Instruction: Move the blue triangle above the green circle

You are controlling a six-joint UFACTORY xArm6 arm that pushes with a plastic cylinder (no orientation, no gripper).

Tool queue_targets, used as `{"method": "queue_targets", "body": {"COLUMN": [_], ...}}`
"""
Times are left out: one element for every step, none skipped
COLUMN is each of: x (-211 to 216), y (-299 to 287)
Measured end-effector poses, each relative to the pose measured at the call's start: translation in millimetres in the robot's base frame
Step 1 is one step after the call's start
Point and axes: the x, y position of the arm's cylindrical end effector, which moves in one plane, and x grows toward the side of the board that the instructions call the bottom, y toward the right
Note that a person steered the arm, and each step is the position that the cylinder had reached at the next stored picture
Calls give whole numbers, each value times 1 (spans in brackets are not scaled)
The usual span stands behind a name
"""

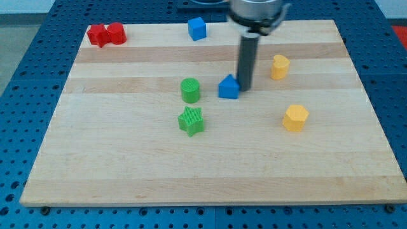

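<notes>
The blue triangle (228,87) lies near the middle of the wooden board, to the right of the green circle (190,90). The dark rod comes down from the view's top, and my tip (245,88) rests against the triangle's right side. The green circle stands a short gap to the left of the triangle, at about the same height in the view.
A green star (191,121) lies just below the green circle. A blue cube (197,28) sits at the top edge. Two red blocks (106,34) sit at the top left. Two yellow blocks lie on the right, one upper (280,66) and one lower (296,118).
</notes>
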Motion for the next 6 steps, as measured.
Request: {"method": "queue_targets", "body": {"x": [0,21,29,-12,-50,-45], "y": [16,33,-10,-51,-69,-70]}}
